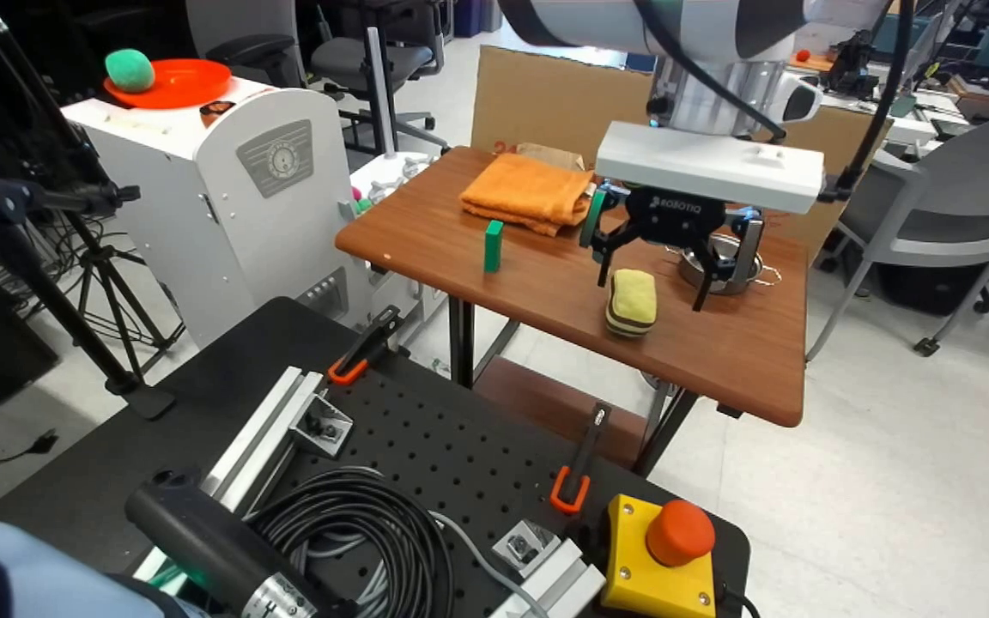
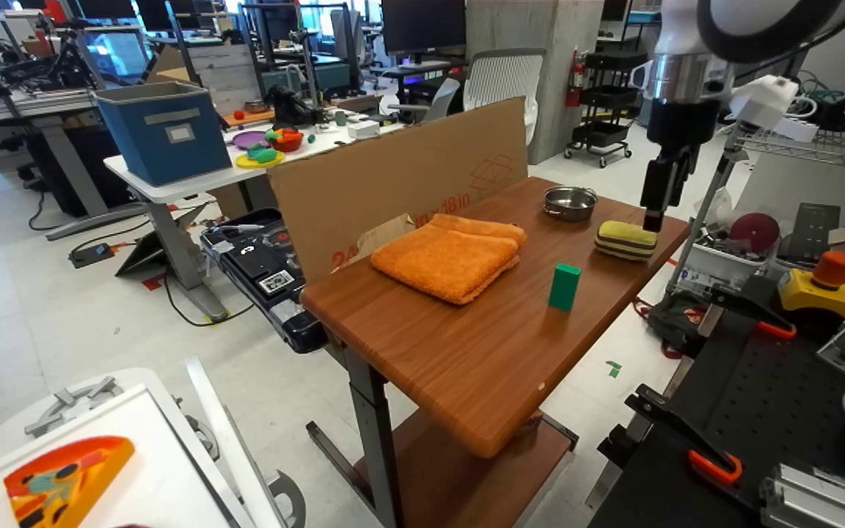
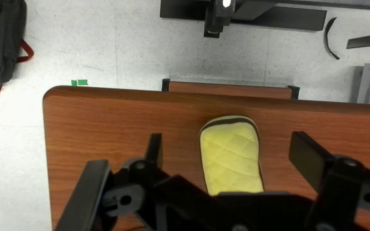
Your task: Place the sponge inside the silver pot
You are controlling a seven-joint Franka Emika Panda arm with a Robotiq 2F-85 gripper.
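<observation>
The sponge (image 1: 634, 296) is a pale yellow-green block with dark edge stripes. It lies flat near the table's edge, and shows in both exterior views (image 2: 624, 242) and in the wrist view (image 3: 231, 157), where the gripper body hides its lower end. The silver pot (image 2: 571, 205) stands upright behind it; in an exterior view the gripper partly covers the pot (image 1: 725, 247). My gripper (image 1: 652, 293) is open and empty, above the sponge. In the wrist view the fingers (image 3: 226, 139) stand apart, one on each side of the sponge. In an exterior view the gripper (image 2: 653, 220) looks raised over the table.
A folded orange cloth (image 1: 529, 190) and a small green upright block (image 1: 493, 246) are on the same brown table (image 2: 408, 367). A cardboard panel (image 2: 400, 183) stands along the table's far side. A black bench (image 1: 426, 446) with clamps stands in front.
</observation>
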